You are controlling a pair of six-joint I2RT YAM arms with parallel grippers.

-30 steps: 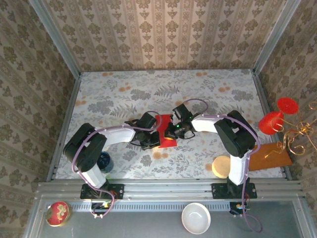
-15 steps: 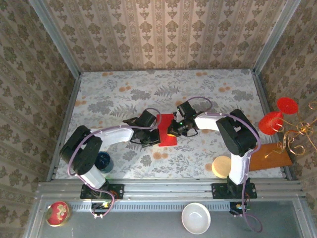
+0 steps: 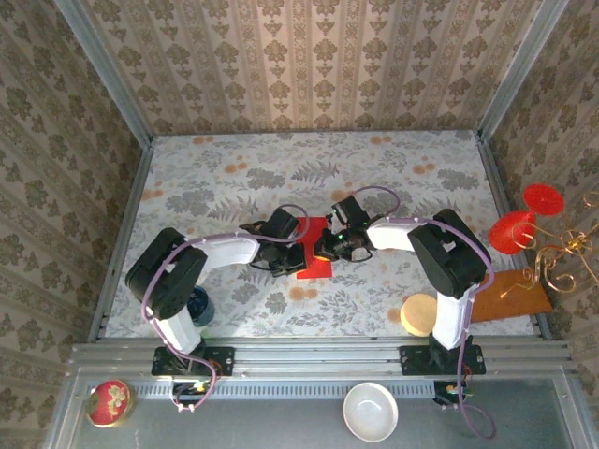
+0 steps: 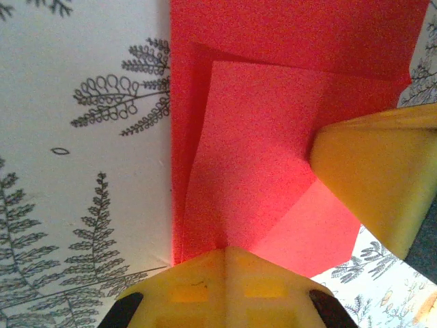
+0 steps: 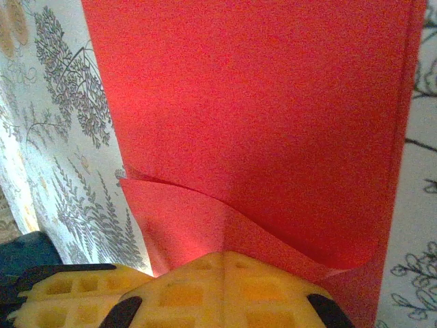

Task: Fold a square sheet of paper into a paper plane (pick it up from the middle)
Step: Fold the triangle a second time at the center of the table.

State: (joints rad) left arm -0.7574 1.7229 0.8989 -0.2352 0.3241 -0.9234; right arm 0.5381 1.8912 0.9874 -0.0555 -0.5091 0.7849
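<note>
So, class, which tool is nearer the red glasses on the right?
Right. The right tool pinches the red paper at its edge facing the red glasses; the left tool pinches the opposite edge, farther away.

No readable text, label, brand mark, number or sign noted: the red paper (image 5: 259,102) is plain, and the table cover (image 3: 393,178) and walls (image 3: 318,65) carry floral print.

The square sheet of paper (image 4: 259,157) looks thin, matte, faintly grainy; table (image 3: 206,178) is smooth printed stuff, front rail (image 3: 309,355) dull metal.
</note>
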